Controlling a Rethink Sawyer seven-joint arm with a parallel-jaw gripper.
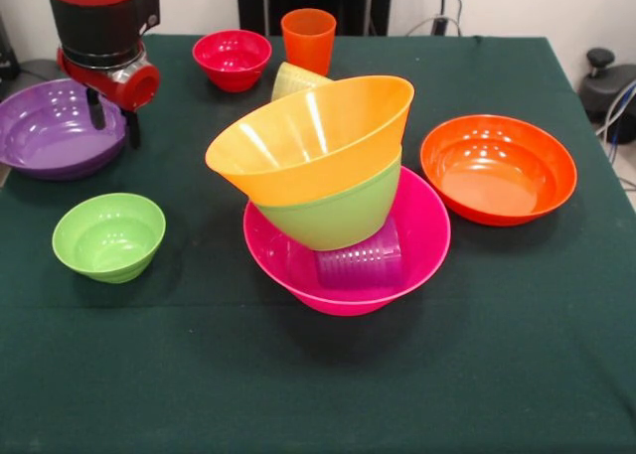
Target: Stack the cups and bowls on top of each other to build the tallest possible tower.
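The tower stands mid-table: a large pink bowl [333,300] holds a purple cup [360,260] lying on its side, with a green bowl [328,218] and a yellow-orange bowl [313,141] leaning on top, tilted to the left. A large purple bowl [50,131] sits at the far left. My gripper [114,121] hangs open at that bowl's right rim, one finger over the bowl's inside and the other just outside it. A yellow cup [293,79] is partly hidden behind the tower. An orange cup [308,39] stands upright at the back.
A small red bowl [232,59] sits at the back beside the orange cup. A small green bowl [109,235] rests at the front left. A large orange-red bowl [497,168] lies to the right of the tower. Green cloth covers the table [318,394].
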